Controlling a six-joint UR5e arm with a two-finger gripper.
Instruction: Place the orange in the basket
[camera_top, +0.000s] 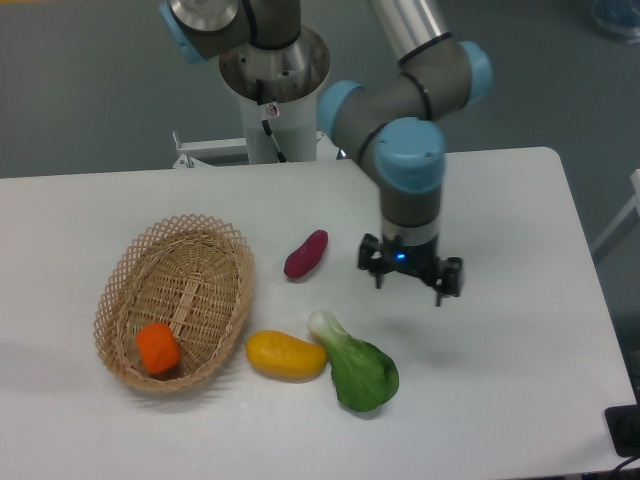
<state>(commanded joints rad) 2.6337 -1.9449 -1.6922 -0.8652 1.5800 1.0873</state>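
The orange (158, 348), small and bright red-orange, lies inside the wicker basket (222, 248) near its front end, on the left of the table. My gripper (411, 284) hangs over the table's middle right, far from the basket. Its fingers stand apart with nothing between them, so it is open.
A purple sweet potato (306, 254) lies just left of the gripper. A yellow oval fruit (286, 355) and a green bok choy (354, 364) sit near the front, right of the basket. The arm's base (273, 70) rises behind the table's back edge.
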